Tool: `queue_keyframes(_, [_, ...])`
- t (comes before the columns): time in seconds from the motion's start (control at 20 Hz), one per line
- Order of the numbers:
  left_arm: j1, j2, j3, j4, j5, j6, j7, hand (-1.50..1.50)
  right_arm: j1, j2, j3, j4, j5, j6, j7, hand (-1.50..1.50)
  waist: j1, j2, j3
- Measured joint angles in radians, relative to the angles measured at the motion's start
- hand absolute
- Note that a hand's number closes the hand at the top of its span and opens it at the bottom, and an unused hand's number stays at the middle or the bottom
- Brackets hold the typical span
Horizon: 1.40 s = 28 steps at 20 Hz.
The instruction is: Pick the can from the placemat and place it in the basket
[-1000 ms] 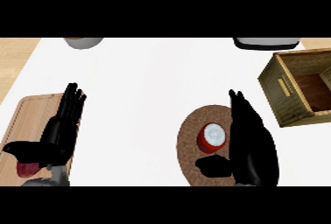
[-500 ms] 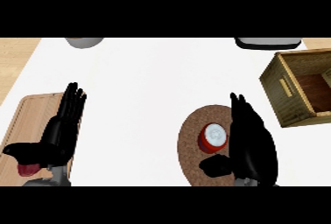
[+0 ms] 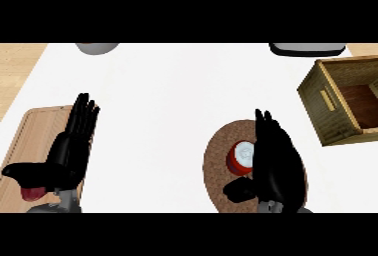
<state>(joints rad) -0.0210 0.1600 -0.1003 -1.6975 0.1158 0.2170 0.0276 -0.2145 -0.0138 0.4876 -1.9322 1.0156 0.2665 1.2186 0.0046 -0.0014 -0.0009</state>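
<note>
A red can point(image 3: 240, 156) with a pale top stands on the round brown placemat point(image 3: 218, 150) at the lower right. My right hand point(image 3: 277, 162) lies just to the can's right, fingers straight and pointing away from me, thumb point(image 3: 238, 190) below the can; it partly hides the can and the placemat. The wooden basket point(image 3: 347, 100) stands at the right edge, open side up. My left hand point(image 3: 70, 145) rests open over a wooden cutting board point(image 3: 29, 140) at the left.
A grey bowl point(image 3: 97, 47) sits at the far left of the counter, a dark-rimmed pan or dish point(image 3: 306, 49) at the far right. A red object point(image 3: 31, 193) shows under my left hand on the board.
My right hand has slid slightly down and closer along the can's right side. The left hand has not moved.
</note>
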Motion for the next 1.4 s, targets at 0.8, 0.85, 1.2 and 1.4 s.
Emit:
queue_keyframes(0.8, [-0.01, -0.016, 0.007, 0.023, -0.018, -0.013, -0.007, 0.0, -0.001, 0.002, -0.021, 0.132, 0.046, -0.076, -0.033, -1.5, -0.001, 0.001, 0.0])
queue_keyframes(0.85, [-0.004, -0.014, 0.011, 0.021, -0.016, -0.018, -0.012, 0.0, -0.005, 0.002, -0.019, 0.141, 0.043, -0.081, -0.03, -1.5, 0.0, 0.001, 0.0])
queue_keyframes(1.2, [0.009, -0.025, 0.012, 0.026, -0.024, -0.023, -0.027, 0.0, 0.018, 0.003, -0.046, 0.196, 0.023, -0.1, -0.055, -1.5, 0.0, 0.001, 0.001])
queue_keyframes(1.4, [0.014, -0.029, 0.013, 0.006, -0.028, -0.023, -0.014, 0.0, 0.035, 0.003, -0.042, 0.218, 0.017, -0.116, -0.063, -1.5, -0.001, 0.001, 0.001])
